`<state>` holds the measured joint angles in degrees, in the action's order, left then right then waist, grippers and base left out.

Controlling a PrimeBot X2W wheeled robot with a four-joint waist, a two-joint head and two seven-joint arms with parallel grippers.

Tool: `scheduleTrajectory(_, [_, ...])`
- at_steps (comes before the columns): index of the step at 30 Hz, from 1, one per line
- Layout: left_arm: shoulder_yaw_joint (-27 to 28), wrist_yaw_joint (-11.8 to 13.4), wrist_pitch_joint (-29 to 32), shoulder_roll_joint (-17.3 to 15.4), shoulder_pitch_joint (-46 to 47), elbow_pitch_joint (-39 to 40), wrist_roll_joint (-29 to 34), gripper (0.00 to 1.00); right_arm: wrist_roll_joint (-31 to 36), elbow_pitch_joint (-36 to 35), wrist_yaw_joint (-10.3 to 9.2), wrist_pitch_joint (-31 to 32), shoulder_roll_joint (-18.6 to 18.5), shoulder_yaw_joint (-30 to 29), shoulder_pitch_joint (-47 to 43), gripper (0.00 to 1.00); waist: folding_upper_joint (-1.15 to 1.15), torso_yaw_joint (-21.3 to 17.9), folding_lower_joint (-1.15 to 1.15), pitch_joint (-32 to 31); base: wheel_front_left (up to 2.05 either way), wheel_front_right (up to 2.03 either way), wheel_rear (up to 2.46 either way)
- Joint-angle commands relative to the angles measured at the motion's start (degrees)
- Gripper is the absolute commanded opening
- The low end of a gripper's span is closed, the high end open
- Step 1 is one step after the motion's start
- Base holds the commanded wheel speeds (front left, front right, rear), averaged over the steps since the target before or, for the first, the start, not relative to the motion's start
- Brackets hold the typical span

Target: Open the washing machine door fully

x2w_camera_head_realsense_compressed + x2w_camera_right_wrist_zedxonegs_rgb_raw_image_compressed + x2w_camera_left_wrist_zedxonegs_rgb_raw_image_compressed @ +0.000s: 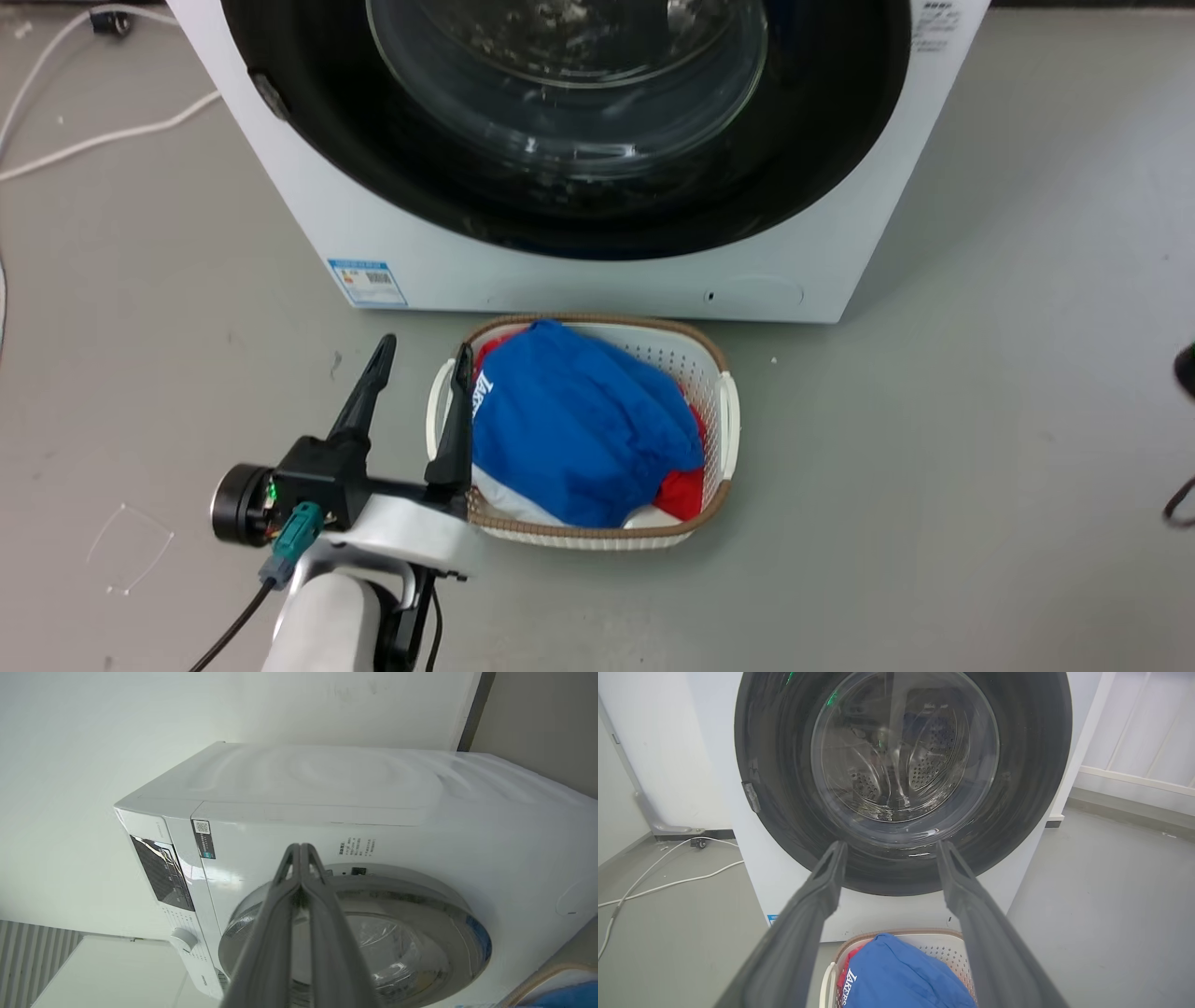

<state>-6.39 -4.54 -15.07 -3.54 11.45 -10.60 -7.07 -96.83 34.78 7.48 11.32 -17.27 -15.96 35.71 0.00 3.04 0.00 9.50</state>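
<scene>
Grey floor (980, 420) here, and my spread-open left gripper (423, 347) is pointing at the round glossy black washing machine door (373, 177) ahead.

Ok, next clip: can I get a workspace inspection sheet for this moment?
Surface: grey floor.
Job's things: washing machine door looks slightly open on the white washing machine.
Clutter: laundry basket of blue and red clothes just in front of the machine.
Grippers: left gripper open, empty, pointing at the door; right gripper shut, nothing held, pointing toward the door's rim.
Cables: white cables on the floor at the machine's left.
Surroundings: white wall behind the machine.
</scene>
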Motion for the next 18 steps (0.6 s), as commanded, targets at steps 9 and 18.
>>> scheduleTrajectory(9, [-1.2, -0.2, -0.1, 0.4, 5.3, 4.0, 0.0, 1.0, 5.6, 11.8, 0.02, 13.8, -8.3, 12.7, 22.4, 0.0, 0.0, 2.8, 0.0, 10.0, 0.0, 0.0, 0.0])
scheduleTrajectory(18, [-2.7, 0.1, -0.1, 0.7, 8.3, 6.2, -0.6, 1.0, 13.0, 21.8, 0.02, 19.2, -6.5, 21.2, 39.6, 0.0, 0.0, 4.8, 0.0, 15.6, 0.0, 0.0, 0.0])
